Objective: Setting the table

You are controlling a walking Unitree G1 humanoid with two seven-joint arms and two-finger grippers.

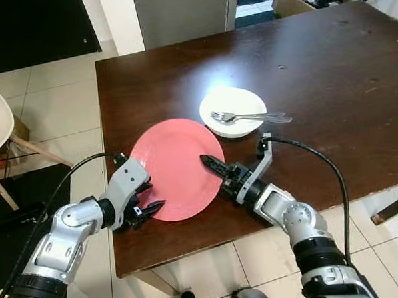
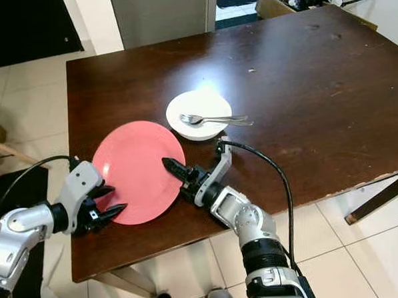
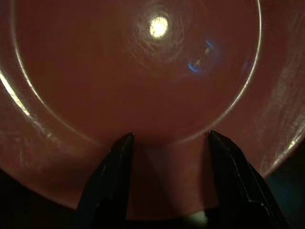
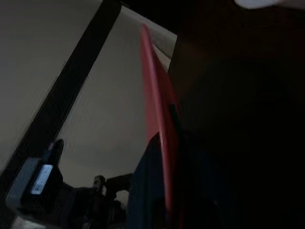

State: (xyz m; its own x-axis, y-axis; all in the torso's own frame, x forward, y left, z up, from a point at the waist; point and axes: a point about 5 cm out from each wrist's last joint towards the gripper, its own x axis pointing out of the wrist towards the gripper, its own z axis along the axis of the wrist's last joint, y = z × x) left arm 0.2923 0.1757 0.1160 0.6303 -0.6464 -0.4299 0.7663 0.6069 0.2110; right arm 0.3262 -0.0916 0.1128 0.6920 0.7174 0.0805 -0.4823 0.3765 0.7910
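A: Where is the plate (image 1: 176, 167)?

B: Lower centre of the head frame, held by the right tool just above the dark worktop (image 1: 329, 82), close to its near edge. Up and right of it, just beside, sits a white bowl (image 1: 232, 110) with a fork (image 1: 247, 116) lying across it.

A: And the tools?

B: The left tool (image 1: 147, 198) is at the plate's lower-left rim. Its fingers (image 3: 114, 176) stand apart, both over the rim in the wrist frame, clamped on nothing. The right tool (image 1: 216, 167) is at the right rim; the wrist frame shows the plate edge-on running in between its fingers. They are closed on the rim.

A: What could go wrong?

B: In my judgement, a one-sided push. If the right tool shoves while the left only rests, the plate slides towards the worktop's left edge and could tip off onto the tiles.

A: Anything else?

B: A push the other way would knock the bowl and roll the fork off. The rim is thin and glossy, so a shallow pinch may slip during a lift.
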